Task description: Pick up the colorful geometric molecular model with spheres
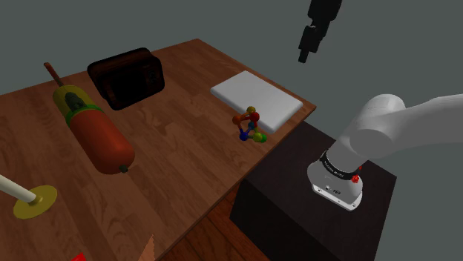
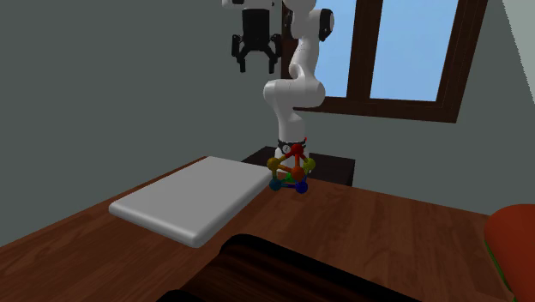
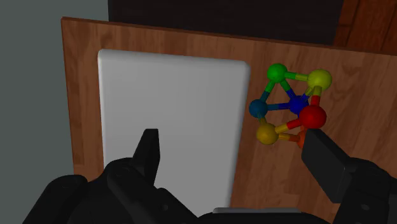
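The molecular model (image 1: 250, 126) is a small cluster of red, yellow, green, blue and orange spheres joined by coloured rods. It sits on the wooden table (image 1: 171, 156) near the edge facing the stand, right beside a flat white slab (image 1: 256, 98). In the second exterior view the model (image 2: 291, 172) rests at the slab's (image 2: 189, 202) far right corner. My gripper (image 1: 303, 58) hangs high above the table, open and holding nothing. In the wrist view the gripper (image 3: 235, 153) hovers over the slab (image 3: 172, 127), with the model (image 3: 292, 108) just ahead of one finger (image 3: 324, 159).
A dark boxy appliance (image 1: 127, 76) stands at the back of the table. A large red sausage-shaped object (image 1: 100, 133) with a green and yellow end lies to its left. A yellow disc with a white stick (image 1: 33, 200) is at the lower left. The black stand (image 1: 319, 207) adjoins the table.
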Controlling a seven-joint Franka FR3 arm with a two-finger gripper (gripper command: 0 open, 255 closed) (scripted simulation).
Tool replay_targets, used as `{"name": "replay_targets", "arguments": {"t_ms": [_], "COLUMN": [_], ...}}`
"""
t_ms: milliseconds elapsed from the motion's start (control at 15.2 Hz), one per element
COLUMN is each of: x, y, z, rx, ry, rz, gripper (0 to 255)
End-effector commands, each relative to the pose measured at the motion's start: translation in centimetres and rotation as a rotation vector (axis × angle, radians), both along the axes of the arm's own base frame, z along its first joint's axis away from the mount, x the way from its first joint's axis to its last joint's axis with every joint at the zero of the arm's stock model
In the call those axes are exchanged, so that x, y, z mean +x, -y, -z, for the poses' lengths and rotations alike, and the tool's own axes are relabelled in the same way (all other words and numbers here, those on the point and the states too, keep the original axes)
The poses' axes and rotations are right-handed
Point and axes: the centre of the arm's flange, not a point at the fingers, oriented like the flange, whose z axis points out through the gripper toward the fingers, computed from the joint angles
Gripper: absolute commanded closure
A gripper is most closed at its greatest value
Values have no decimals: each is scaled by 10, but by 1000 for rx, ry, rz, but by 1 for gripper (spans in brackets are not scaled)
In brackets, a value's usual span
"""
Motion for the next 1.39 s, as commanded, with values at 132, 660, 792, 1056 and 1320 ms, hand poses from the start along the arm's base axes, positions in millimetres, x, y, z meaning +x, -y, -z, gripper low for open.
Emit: {"name": "replay_targets", "arguments": {"t_ms": [132,660,792,1056,1320], "x": [3,18,23,33,37], "y": [-19,-95,-113,-150,-163], "z": [19,94,113,152,177], "rx": [-7,-36,-43,-57,-63], "ry": [6,32,38,51,55], "rz": [10,48,57,76,83], "gripper": [0,0,0,0,0]}}
